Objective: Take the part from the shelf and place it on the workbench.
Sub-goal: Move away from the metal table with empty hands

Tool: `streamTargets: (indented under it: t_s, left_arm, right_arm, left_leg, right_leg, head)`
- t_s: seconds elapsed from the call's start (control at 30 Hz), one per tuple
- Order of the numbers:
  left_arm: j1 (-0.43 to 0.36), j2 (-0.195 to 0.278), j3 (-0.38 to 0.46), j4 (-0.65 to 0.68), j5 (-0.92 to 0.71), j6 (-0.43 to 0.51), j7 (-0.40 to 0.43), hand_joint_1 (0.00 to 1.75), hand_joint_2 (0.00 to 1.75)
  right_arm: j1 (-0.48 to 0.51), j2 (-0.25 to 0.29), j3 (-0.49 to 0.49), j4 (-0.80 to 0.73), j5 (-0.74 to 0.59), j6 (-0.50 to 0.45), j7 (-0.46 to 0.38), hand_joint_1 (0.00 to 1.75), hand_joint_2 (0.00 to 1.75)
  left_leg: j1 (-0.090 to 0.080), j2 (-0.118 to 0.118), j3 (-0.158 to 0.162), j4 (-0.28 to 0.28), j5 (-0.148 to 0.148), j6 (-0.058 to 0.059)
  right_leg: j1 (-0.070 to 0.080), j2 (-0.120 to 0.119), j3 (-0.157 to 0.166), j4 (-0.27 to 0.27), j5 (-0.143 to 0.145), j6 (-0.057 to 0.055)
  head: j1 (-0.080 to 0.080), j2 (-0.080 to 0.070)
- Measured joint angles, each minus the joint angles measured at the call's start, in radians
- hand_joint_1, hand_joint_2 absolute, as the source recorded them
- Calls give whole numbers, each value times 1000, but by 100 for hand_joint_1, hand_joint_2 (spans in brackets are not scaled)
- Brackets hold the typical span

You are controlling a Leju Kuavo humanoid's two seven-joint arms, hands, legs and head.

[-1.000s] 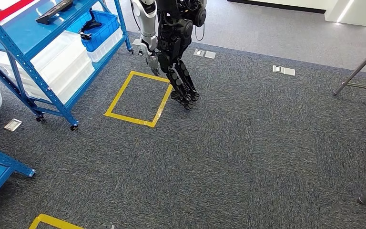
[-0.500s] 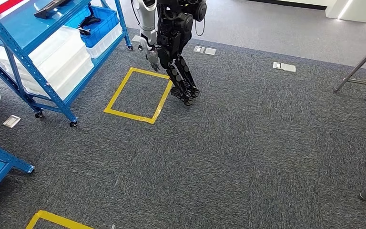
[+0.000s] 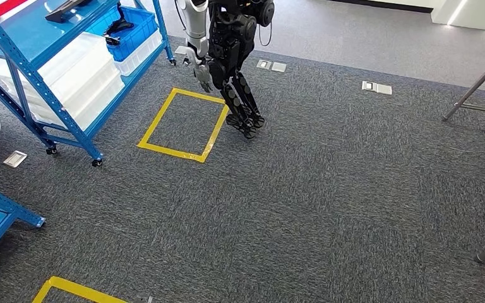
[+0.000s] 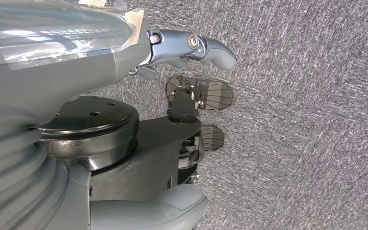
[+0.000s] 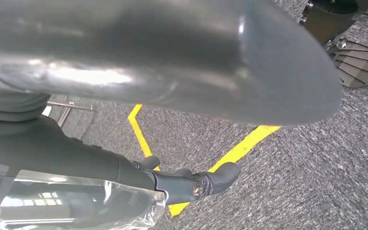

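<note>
A dark part (image 3: 119,26) lies in a blue bin (image 3: 140,33) on the blue shelf (image 3: 38,58) at the upper left of the head view. A second dark flat piece (image 3: 69,9) sits on the shelf's top level. My left hand (image 4: 182,45) hangs over the grey carpet with its fingers stretched out and the thumb apart, holding nothing. My right hand (image 5: 191,186) also hangs above the carpet, fingers straight and empty, over a yellow tape line (image 5: 242,148).
Another humanoid robot (image 3: 227,50) stands beside a yellow tape square (image 3: 183,123) by the shelf. White bins (image 3: 82,79) fill the shelf's lower levels. A second blue frame (image 3: 0,214) is at the near left, metal stand legs (image 3: 473,95) at the right.
The whole picture has shifted slightly up and to the left, so the camera has moved. The other robot keeps its place beside the yellow square.
</note>
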Motion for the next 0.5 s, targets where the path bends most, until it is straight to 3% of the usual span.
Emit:
streamTargets:
  t_s: [0.2, 0.5]
  left_arm:
    - [0, 0, 1, 0, -6, 0, 2, 0, 175]
    - [1, 0, 3, 0, -7, 0, 3, 0, 175]
  right_arm:
    - [0, 0, -4, 0, 12, 0, 0, 0, 0]
    - [-1, 0, -5, -1, 17, 0, -2, 0, 0]
  left_leg:
    - [0, 0, -19, 26, -8, 0]
    - [0, 0, -19, 27, -8, -1]
  right_leg:
    - [0, 0, -19, 26, -7, 1]
    - [0, 0, -19, 27, -7, 1]
  head:
    - [0, 0]
    - [0, 0]
